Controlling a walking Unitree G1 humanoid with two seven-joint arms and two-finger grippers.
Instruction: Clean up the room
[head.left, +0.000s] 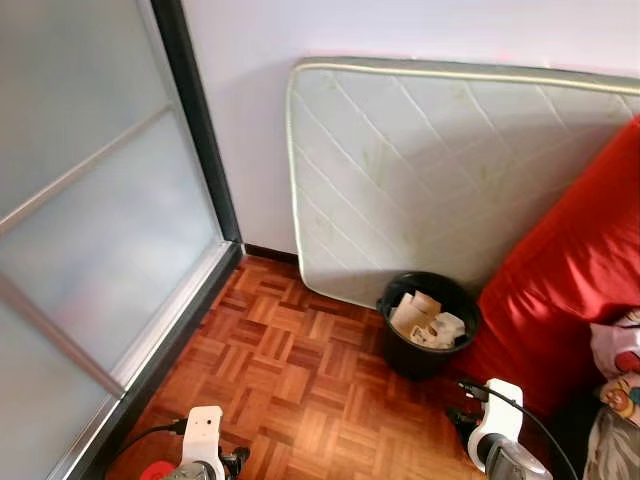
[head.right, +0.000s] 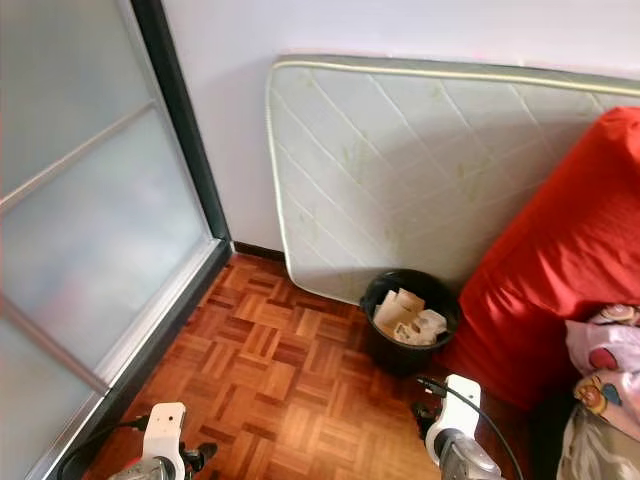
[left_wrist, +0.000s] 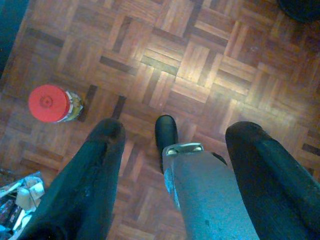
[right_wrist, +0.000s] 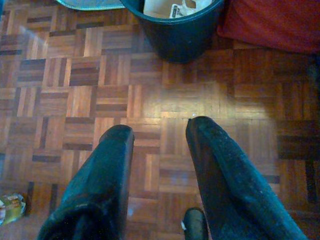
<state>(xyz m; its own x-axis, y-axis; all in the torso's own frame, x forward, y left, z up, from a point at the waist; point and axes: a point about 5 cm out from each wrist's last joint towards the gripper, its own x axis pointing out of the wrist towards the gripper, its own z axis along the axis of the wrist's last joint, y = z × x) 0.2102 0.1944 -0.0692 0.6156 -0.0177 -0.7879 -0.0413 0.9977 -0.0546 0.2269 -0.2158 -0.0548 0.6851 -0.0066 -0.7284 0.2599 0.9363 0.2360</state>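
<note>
A jar with a red lid (left_wrist: 50, 104) stands on the parquet floor, just off to the side of my left gripper (left_wrist: 177, 130). That gripper is open and hangs above the floor with nothing held; my own grey leg and black foot (left_wrist: 167, 132) show between its fingers. A black bin (head.left: 428, 322) with paper and cardboard scraps stands against the leaning mattress (head.left: 440, 170). My right gripper (right_wrist: 160, 129) is open and empty, low over the floor a short way before the bin (right_wrist: 175, 30). The jar's greenish side shows on the floor to the left of that gripper.
A frosted sliding door (head.left: 90, 230) runs along the left. Red bedding (head.left: 570, 280) bulges on the right beside the bin, with patterned cloth (head.left: 620, 360) on it. Some small clutter (left_wrist: 20, 197) lies near the left gripper. Open parquet (head.left: 290, 370) lies between the door and the bin.
</note>
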